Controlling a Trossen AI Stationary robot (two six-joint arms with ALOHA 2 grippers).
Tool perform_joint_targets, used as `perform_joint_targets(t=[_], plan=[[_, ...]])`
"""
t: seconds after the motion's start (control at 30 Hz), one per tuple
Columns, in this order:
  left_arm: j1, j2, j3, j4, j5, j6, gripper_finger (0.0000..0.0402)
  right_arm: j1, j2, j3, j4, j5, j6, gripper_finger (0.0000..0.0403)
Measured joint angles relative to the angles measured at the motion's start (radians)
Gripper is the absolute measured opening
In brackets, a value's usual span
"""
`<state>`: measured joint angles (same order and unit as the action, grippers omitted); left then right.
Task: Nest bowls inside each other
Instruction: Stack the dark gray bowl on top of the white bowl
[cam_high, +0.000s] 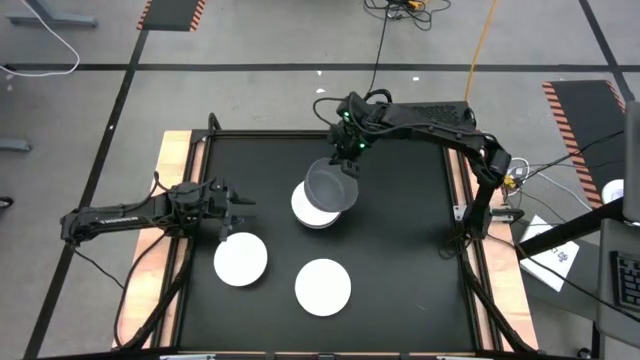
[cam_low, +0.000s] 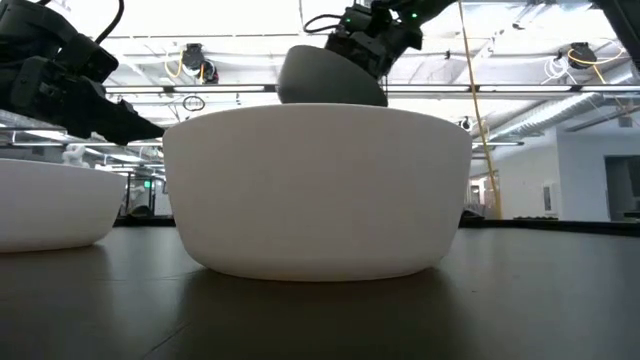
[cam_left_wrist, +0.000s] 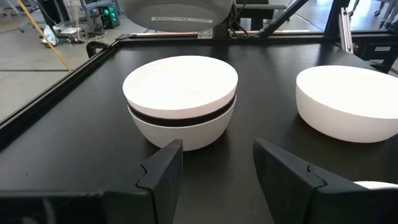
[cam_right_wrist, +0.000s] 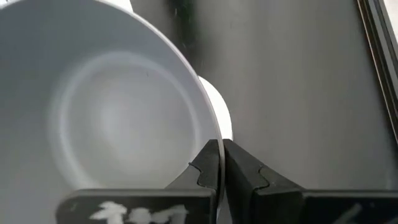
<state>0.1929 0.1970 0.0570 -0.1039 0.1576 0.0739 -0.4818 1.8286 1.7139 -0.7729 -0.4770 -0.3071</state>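
Stack (cam_left_wrist: 180, 102): white, black, white bowls nested.

No legible text — white marks on hand mount (cam_right_wrist: 134, 210) unreadable

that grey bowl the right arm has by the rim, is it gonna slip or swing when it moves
Probably some risk. The right gripper pinches the grey bowl only at one thin spot on its rim, so it could pivot or tilt. The rim looks smooth, so it may slide. It hangs in the air above the white stack and seems rigid, not floppy.
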Motion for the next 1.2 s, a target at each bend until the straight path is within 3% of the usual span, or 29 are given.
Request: perform_joint_targets(t=[0.33,0.57,0.73,1.2], plan=[[0.0,0.0,0.0,0.0,0.001,0.0,0.0198,0.02,0.13,0.131,-0.039,-0.011,-0.037,0.0004],[0.0,0.0,0.0,0.0,0.002,0.0,0.0198,0.025,0.248,0.282,-0.198,-0.021,-0.074,0.0004],[0.0,0.0,0.0,0.0,0.002,0.0,0.0198,0.038,0.303,0.36,-0.22,-0.021,-0.092,0.0004],[0.0,0.0,0.0,0.0,0.002,0.0,0.0198,0.046,0.304,0.343,-0.214,-0.021,-0.124,0.0004]])
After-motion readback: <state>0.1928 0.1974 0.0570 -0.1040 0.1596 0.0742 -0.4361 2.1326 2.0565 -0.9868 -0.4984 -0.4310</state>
